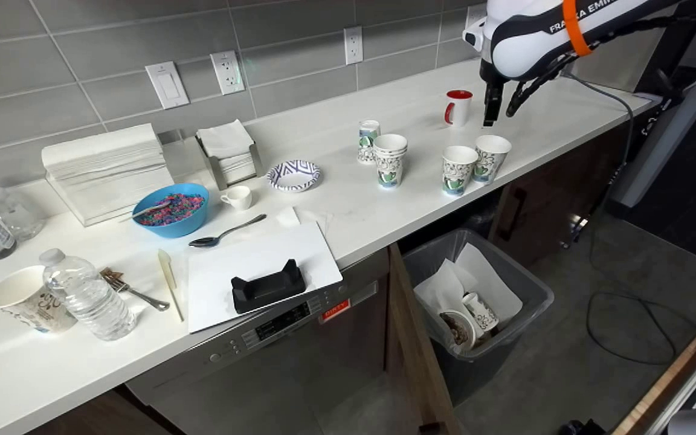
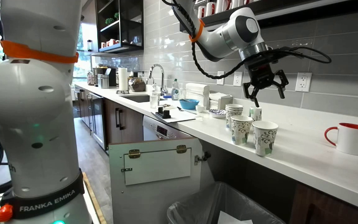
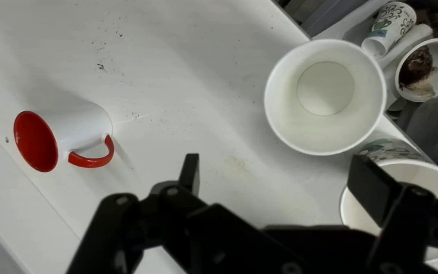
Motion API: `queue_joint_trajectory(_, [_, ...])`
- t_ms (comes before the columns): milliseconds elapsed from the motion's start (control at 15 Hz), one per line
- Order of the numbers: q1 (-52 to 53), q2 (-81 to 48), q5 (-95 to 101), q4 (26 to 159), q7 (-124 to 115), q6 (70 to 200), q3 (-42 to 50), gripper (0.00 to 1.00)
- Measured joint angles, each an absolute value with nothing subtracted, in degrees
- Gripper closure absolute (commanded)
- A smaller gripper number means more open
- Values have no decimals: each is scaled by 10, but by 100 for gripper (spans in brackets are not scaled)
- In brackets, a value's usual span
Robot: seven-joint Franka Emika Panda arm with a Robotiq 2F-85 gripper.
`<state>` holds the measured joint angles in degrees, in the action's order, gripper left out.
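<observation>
Gripper [image 3: 278,180] spread wide, gripping nothing, raised above counter [image 3: 188,114]; paper cup [image 3: 325,97] and second cup [image 3: 428,177] nearest, upright by counter's front edge; in wrist view finger [image 3: 371,190] overlaps second cup; before lowering, clear both rims; thin walls likely dent, so touch lightly.

Arm [image 2: 225,37] bent, gripper [image 2: 269,100] ptg approx. dn w/ fingers [image 3: 373,186] wide apart.

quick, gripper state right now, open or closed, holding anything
Gripper: open, jaws spread apart over the counter, holding nothing.
</observation>
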<state>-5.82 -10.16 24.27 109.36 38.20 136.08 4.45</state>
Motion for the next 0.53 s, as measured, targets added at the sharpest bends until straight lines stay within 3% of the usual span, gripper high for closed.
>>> queue_joint_trajectory(533, [-25,-92,220,1048,471,1332,-9,0])
